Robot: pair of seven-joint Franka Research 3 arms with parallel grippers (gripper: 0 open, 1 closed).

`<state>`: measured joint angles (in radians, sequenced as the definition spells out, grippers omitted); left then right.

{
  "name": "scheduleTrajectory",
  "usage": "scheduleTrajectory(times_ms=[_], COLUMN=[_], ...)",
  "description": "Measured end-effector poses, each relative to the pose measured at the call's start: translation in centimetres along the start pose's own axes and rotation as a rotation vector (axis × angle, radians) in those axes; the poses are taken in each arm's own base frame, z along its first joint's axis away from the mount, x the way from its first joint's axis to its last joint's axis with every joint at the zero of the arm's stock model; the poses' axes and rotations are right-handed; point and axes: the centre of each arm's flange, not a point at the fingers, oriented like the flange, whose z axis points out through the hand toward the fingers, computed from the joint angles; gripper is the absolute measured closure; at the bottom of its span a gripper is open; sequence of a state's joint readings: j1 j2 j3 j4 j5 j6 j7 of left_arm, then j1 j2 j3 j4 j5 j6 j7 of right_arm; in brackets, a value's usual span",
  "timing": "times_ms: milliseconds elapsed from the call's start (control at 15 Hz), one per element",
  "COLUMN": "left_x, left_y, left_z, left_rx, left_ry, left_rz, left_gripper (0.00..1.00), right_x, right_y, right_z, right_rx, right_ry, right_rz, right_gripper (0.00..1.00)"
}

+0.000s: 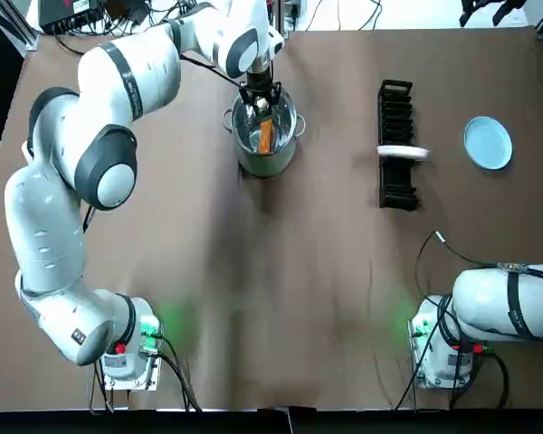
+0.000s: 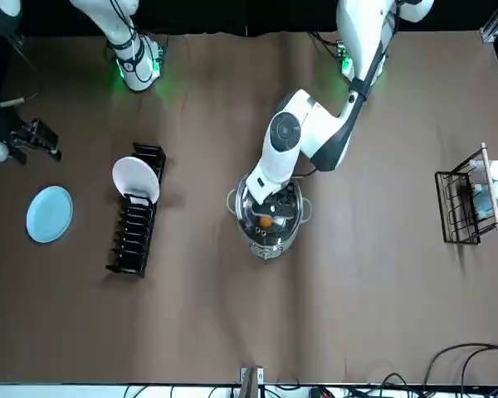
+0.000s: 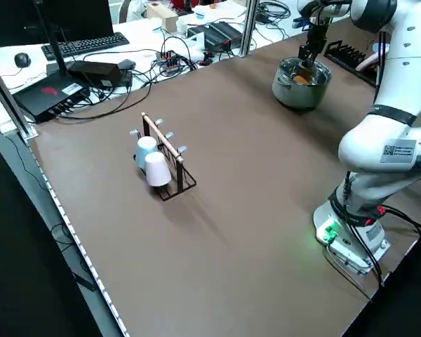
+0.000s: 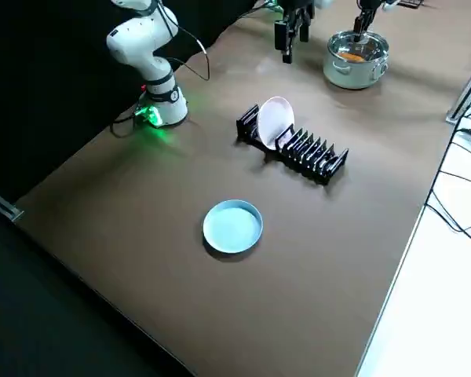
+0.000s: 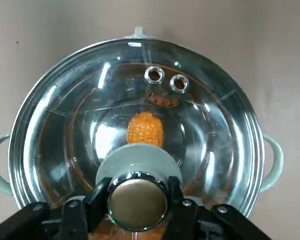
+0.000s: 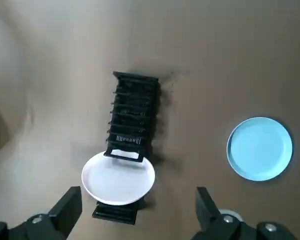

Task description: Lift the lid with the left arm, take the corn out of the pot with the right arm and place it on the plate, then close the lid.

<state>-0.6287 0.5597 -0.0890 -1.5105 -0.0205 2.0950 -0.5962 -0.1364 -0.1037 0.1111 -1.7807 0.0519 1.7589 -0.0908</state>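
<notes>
Arm [image 1: 131,68] (left) outstretched, gripper [image 5: 138,205] pinching lid knob [image 5: 138,197].

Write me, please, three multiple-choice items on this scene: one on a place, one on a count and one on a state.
1. Where is the light-blue round plate?
A. flat on the brown table
B. in the black dish rack
C. on the steel pot
2. How many plates stand in the black dish rack?
A. none
B. one
C. three
3. The clear glass lid is:
A. lifted high
B. lying on the table
C. seated on the steel pot

Answers: 1 A, it lies on the table, apart from the rack. 2 B, a single white round plate stands in it. 3 C, it covers the pot, with the left tool shut on its knob.
</notes>
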Motion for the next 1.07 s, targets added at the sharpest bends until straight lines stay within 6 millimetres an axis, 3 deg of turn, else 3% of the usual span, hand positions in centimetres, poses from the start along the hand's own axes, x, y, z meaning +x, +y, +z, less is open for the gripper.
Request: scheduleTrajectory(times_ms=[333,533,667,800,1000,1067], left_x=[0.1,0.6,1.2,2.2,3.3,3.6], left_y=[-0.1,-1.8,-5.2,-10.0,-18.0,-23.0], left_z=[-0.9,-6.4,-11.3,-15.5,-18.9,-20.1], left_rx=[-0.003,-0.008,-0.006,-0.003,0.024,0.037], left_ry=[0.005,0.022,0.036,0.05,0.015,-0.02], left_rz=[-0.003,-0.028,-0.073,-0.112,-0.09,-0.054], left_gripper=[0.49,0.49,0.49,0.49,0.49,0.49], right_x=[-0.1,-0.4,-0.6,-0.5,-0.4,-0.1], right_y=[-1.8,-1.2,-0.4,0.3,-0.1,-1.1], right_z=[0.2,0.4,0.4,0.3,0.4,1.4], right_rx=[0.004,0.004,0.002,0.001,0.003,0.01], right_ry=[-0.022,-0.044,-0.055,-0.046,-0.046,-0.063], right_rz=[-0.034,-0.023,-0.008,0.002,-0.006,-0.026], right_gripper=[0.0,0.0,0.0,0.0,0.0,0.0])
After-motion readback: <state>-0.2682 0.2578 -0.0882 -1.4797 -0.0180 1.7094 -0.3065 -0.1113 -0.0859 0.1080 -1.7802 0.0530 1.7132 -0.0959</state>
